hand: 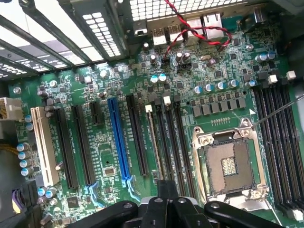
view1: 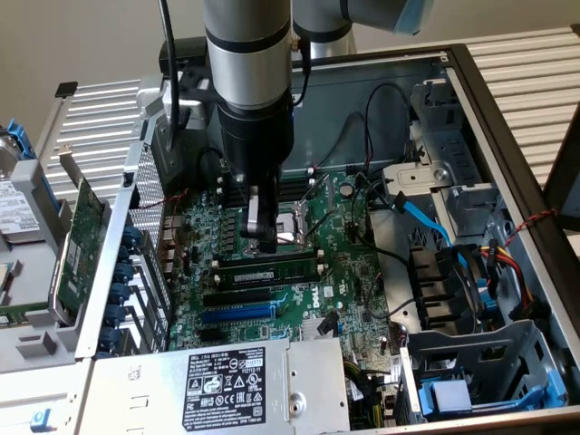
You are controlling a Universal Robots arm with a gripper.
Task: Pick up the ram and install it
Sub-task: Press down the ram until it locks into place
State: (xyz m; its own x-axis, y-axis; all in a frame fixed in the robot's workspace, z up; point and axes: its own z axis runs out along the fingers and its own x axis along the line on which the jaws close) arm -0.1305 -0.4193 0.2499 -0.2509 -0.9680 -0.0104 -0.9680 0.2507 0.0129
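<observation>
Ram seated edge-up in a memory slot on the motherboard, just beside the CPU socket; seen edge-on from the wrist. Gripper just above its top edge, fingers shut, gripping nothing. Expansion card propped outside the case, exterior view's left

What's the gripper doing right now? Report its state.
Gripper: shut, over the motherboard beside the CPU socket. Whether it is pressing on the ram seated in the slot cannot be told.
</observation>
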